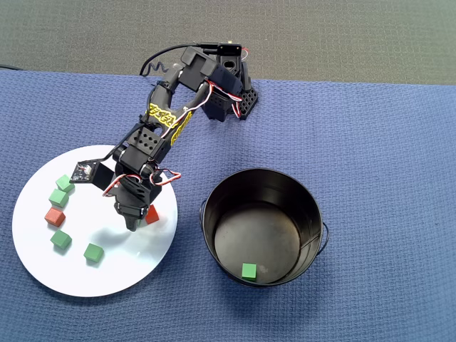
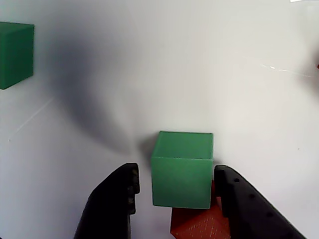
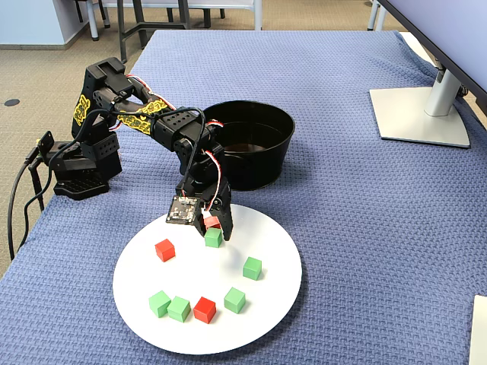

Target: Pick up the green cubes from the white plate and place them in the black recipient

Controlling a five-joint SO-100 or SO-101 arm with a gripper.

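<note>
Gripper [image 2: 174, 199] is down over the white plate [image 1: 43, 263], jaws part open around one green cube [image 2: 182, 169]; in the wrist view there is a clear gap on the left finger [image 2: 112, 204] side, and the right finger sits just beside the cube, contact not certain, so nothing is clearly gripped. The cube rests on the plate, touching a red cube [image 2: 199, 224] right behind it at 6 o'clock. In the fixed view that green cube [image 3: 214, 237] lies at about 12 o'clock on the plate; four more green ones and two red ones sit across the lower half. Black recipient [image 1: 214, 214] stands off the plate at its 3 o'clock in the overhead view, with one green cube [image 1: 249, 270] inside on the bottom. Blue cloth [image 1: 385, 142] lies under everything.
</note>
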